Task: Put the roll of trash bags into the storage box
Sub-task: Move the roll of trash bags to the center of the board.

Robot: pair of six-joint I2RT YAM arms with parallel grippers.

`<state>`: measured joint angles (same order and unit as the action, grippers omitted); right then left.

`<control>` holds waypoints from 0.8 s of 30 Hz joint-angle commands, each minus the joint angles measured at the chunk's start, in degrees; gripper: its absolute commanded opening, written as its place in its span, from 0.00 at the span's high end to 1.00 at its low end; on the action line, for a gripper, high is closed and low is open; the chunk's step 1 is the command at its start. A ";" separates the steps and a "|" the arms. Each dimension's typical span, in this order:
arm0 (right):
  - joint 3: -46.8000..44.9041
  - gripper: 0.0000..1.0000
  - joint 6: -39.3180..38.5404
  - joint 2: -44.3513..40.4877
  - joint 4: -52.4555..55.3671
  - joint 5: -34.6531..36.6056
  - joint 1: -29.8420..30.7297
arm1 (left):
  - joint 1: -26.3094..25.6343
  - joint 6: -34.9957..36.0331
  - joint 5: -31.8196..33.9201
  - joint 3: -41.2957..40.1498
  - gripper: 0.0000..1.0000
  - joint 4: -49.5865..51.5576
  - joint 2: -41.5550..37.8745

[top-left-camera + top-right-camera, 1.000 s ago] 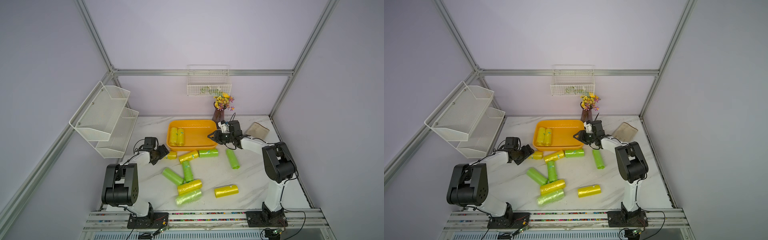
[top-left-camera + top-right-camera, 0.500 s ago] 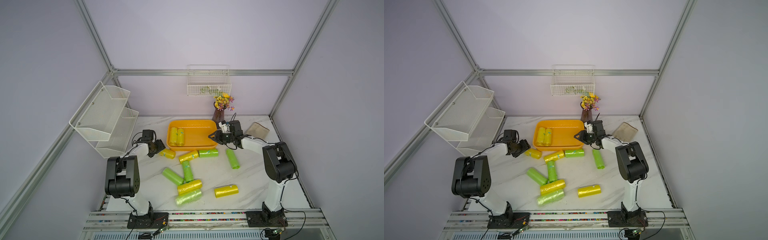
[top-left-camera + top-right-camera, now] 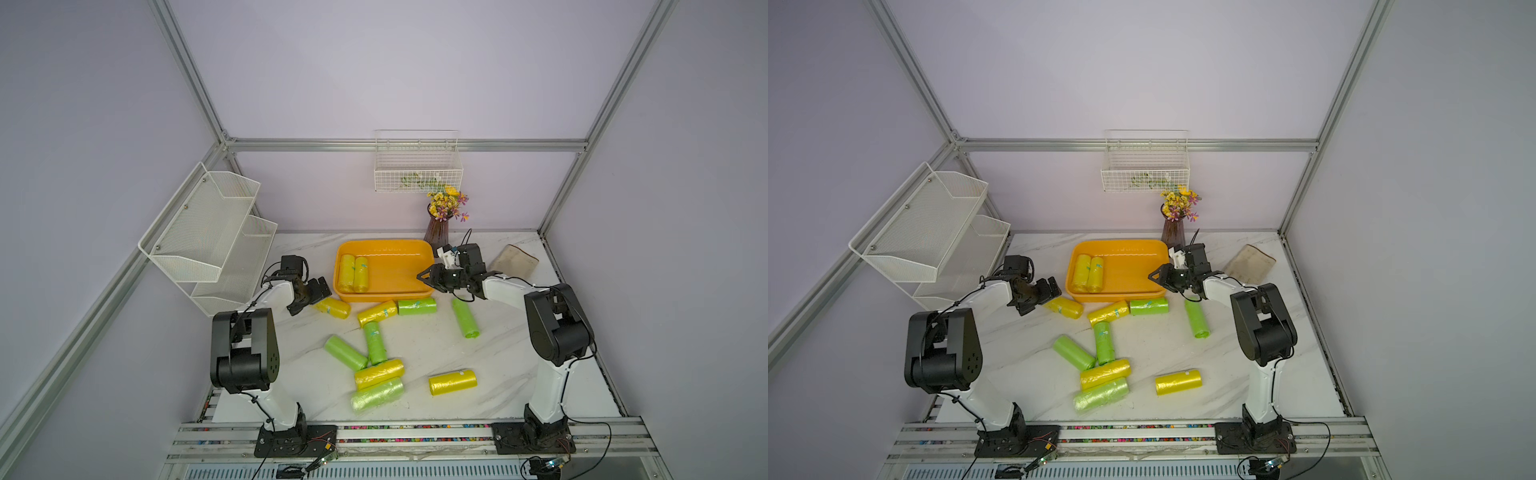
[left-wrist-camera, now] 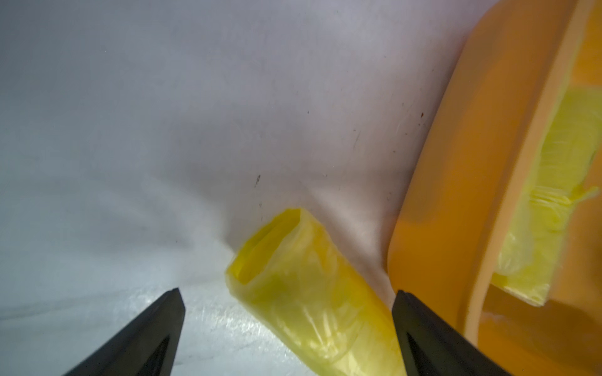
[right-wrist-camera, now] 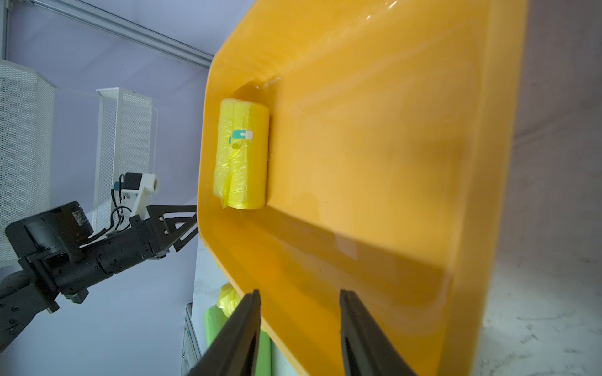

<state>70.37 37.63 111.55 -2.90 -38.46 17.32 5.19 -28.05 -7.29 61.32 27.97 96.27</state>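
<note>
Beside storage box (image 4: 456,195): yellow roll (image 4: 309,293) between spread left jaws.

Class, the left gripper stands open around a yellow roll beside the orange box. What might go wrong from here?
One finger sits almost against the storage box wall; lifting may snag and shove it. The yellow roll lies skewed inside the open left gripper, so it may twist or slip.
</note>
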 commanded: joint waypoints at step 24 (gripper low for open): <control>-3.66 0.56 -1.70 -3.42 -0.10 0.22 -0.53 | -1.06 -8.63 -4.33 -4.34 0.34 -11.63 4.31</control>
<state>67.81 36.91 110.06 -3.01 -38.46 17.10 4.05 -37.69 -11.81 55.64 15.84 99.00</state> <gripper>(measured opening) 0.442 0.690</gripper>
